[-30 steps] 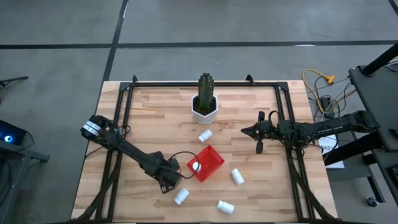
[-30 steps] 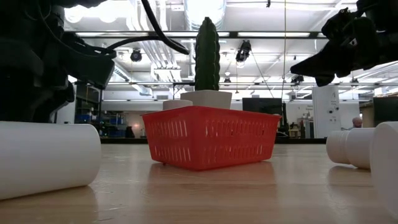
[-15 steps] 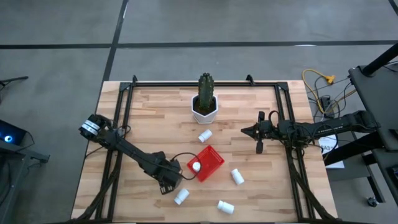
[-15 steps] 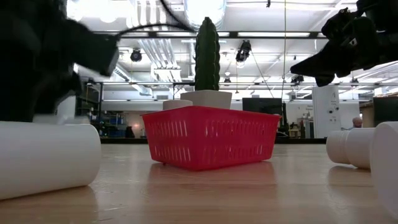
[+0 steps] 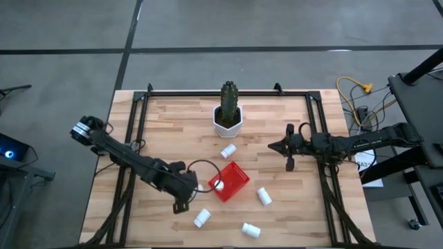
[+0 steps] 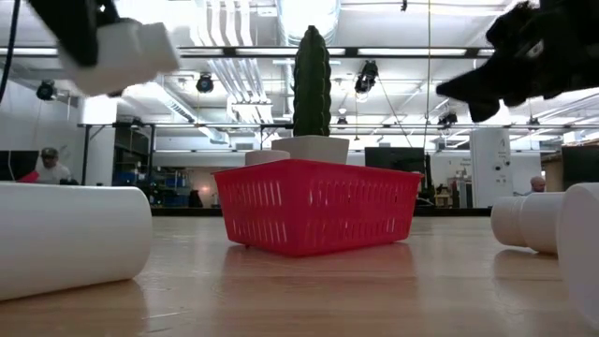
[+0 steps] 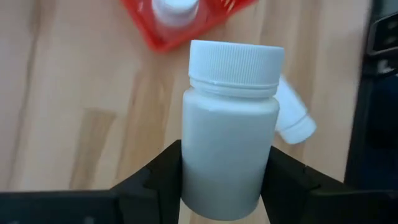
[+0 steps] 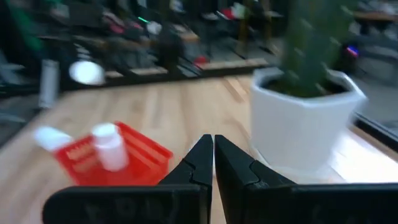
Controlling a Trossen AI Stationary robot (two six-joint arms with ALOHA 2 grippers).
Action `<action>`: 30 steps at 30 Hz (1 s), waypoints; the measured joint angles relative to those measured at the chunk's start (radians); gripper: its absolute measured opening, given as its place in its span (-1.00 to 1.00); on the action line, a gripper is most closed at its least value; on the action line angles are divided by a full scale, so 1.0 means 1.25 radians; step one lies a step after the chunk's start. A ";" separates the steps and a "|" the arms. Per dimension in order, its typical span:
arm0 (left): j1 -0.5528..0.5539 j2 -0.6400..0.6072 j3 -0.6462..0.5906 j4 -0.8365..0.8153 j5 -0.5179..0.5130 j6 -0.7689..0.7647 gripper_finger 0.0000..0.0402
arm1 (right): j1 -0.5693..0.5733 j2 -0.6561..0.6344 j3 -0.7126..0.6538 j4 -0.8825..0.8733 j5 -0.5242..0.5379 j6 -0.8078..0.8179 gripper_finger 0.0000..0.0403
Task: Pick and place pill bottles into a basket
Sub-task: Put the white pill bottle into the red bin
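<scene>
Light butcher-block table [image 5: 166, 131] in a black frame, grey floor around; an open workshop with ceiling lights behind. My left gripper [image 7: 225, 186] is clamped on a pill bottle [image 7: 229, 127], now lifted off the wood just beside the red basket [image 5: 234, 181]; a second ago it was lower. One bottle stands in the basket [image 5: 219, 185]. My right gripper [image 8: 213, 163] stays pinched shut, empty, hovering near the cactus pot [image 5: 228, 123].
</scene>
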 joint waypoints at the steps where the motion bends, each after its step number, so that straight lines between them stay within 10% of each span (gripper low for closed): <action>1: 0.001 -0.007 0.000 0.007 -0.004 0.015 -0.25 | 0.000 0.003 0.000 0.029 -0.035 -0.010 -0.96; 6: 0.008 -0.029 0.000 0.028 -0.009 0.076 -0.24 | 0.001 0.034 0.000 0.205 -0.180 -0.060 -0.96; 17: 0.022 -0.037 -0.001 0.022 -0.013 0.141 -0.23 | 0.010 0.179 0.092 0.280 -0.194 -0.117 -0.96; 30: 0.022 -0.041 -0.001 -0.003 -0.013 0.166 -0.23 | 0.082 0.426 0.517 -0.161 -0.096 -0.261 -0.42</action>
